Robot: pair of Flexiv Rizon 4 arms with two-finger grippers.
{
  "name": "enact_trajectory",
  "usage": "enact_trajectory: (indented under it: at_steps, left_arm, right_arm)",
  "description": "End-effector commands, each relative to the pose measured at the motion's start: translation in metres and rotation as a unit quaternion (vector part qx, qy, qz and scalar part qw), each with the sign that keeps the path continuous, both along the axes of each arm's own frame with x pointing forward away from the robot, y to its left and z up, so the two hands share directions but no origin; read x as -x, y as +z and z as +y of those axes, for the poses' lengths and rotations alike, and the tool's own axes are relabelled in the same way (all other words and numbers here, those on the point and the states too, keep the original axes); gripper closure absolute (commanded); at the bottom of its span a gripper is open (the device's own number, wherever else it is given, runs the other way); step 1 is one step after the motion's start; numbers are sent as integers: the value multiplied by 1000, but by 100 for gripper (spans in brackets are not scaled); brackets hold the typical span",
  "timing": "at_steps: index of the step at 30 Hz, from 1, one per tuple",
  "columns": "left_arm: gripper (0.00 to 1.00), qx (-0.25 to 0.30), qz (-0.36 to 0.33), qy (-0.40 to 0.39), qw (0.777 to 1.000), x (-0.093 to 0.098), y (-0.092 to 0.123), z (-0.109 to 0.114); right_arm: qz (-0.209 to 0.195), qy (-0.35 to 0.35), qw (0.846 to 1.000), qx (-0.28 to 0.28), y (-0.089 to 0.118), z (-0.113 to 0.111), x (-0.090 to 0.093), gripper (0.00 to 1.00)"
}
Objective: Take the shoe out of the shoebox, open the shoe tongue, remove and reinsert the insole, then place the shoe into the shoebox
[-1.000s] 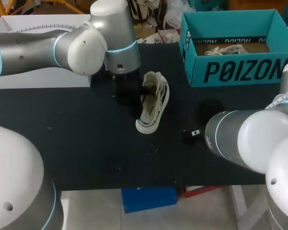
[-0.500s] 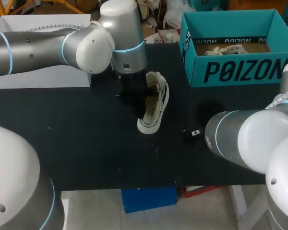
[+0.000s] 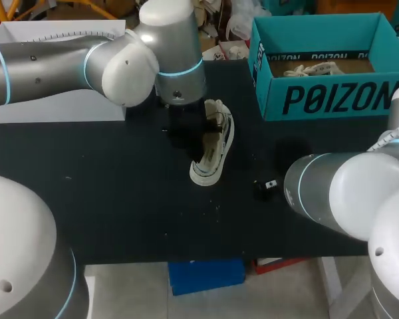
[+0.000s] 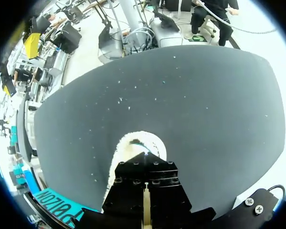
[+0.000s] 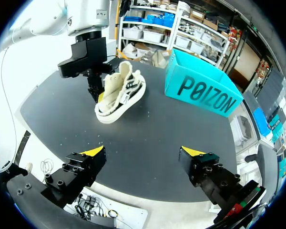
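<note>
- Shoe (image 3: 216,147): pale low sneaker upright on its sole, mid black table (image 3: 120,193), out of the box, toe toward the near edge, opening facing up.
- Handling, my read: light. Canvas upper and tongue are soft and will fold. The rubber sole is the only stiff part. On its sole it will likely slide if pulled one-handed.
- Where to hold: clamp sole and heel with one gripper as the anchor. Take the tongue or insole edge with the other, a thin pinch at the collar.
- Left gripper (image 5: 100,97): tips down at the shoe's collar, on the opening side. In the left wrist view its fingers (image 4: 131,191) are drawn almost together with a thin pale sliver between them. That reads as pinched on a fold of the upper. Can't tell whether it's tongue, collar or insole.
- Toe and sole show just ahead of those fingers, the rest hidden under the gripper body.
- Right gripper (image 5: 143,152): released, fingertips (image 5: 94,151) spread wide, nothing between them. It's high over the near right of the table, shoe ahead and well apart.
- Shoebox (image 3: 332,98): teal, open-topped, far right corner, well apart from the shoe. Something pale with laces (image 3: 312,68) lies inside.
</note>
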State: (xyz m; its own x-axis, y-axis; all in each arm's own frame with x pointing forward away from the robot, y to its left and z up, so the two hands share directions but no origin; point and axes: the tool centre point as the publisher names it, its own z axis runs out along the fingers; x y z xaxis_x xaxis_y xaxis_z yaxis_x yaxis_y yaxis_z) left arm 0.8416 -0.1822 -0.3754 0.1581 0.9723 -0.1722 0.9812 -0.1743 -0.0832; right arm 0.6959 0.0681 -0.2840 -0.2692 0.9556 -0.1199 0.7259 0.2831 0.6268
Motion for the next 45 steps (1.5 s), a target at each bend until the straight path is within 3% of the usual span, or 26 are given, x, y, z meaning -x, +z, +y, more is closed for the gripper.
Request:
enact_trajectory:
  at_steps: [1,20,26,32,37,40,45]
  left_arm:
    - [100,-2,0,6,1000,-6,-15,-3]
    - [100,-22,4,19,1000,-14,-45,-7]
    - [100,43,42,15,998,-2,-17,4]
    - [100,199,128,18,971,6,32,27]
    - [100,316,117,84,938,-12,65,52]
    - [100,315,65,131,938,-27,76,61]
    - [100,332,40,194,922,-54,81,66]
  right_arm:
    - [-1,-2,1000,1,-1,3,0,0]
    - [-1,-2,1000,1,-1,3,0,0]
    - [-1,-2,1000,1,-1,3,0,0]
    - [-1,-2,1000,1,-1,3,0,0]
    - [-1,-2,1000,1,-1,3,0,0]
    - [-1,-2,1000,1,-1,3,0,0]
    - [-1,-2,1000,1,-1,3,0,0]
